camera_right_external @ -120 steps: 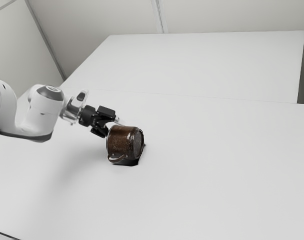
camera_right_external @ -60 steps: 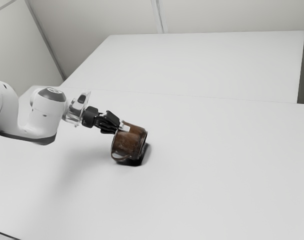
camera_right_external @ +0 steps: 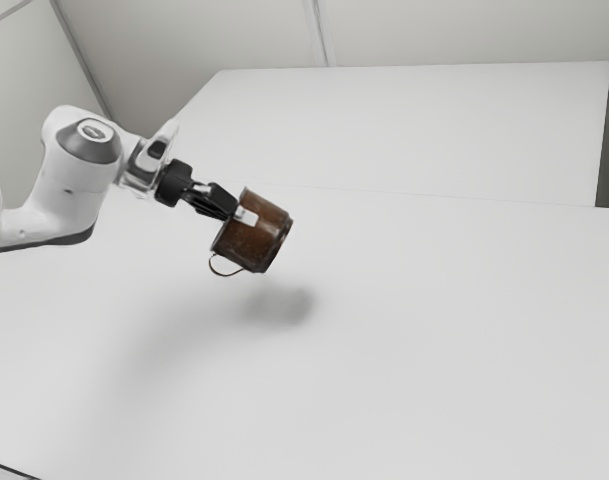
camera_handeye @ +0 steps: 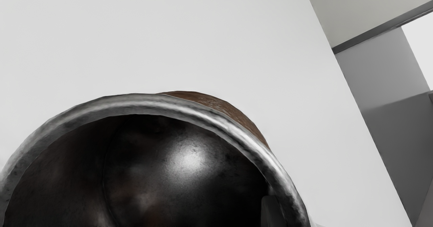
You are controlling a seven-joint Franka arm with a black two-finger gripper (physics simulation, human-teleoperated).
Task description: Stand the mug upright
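My gripper (camera_right_external: 242,214) is shut on the wall of the brown metal mug (camera_right_external: 258,238) near its rim, in the exterior view. The mug hangs tilted above the table, its mouth toward the gripper and its base toward the exterior view's right and down. Its handle loops out below. In the wrist view the mug (camera_handeye: 233,113) shows its grey rim and dark inside close up; one finger of the gripper (camera_handeye: 291,213) is inside the mouth by the rim, and the other is mostly hidden behind the wall.
The white table (camera_right_external: 414,330) lies beneath the mug, which casts a soft shadow on it. A second white surface (camera_right_external: 414,130) stretches behind, toward the back wall. In the wrist view the table's edge runs past the mug, with grey floor beyond.
The gripper closed on the mug's rim and raised it off the table. The mug has tipped, its base now lower than its mouth, and its shadow has separated from it.
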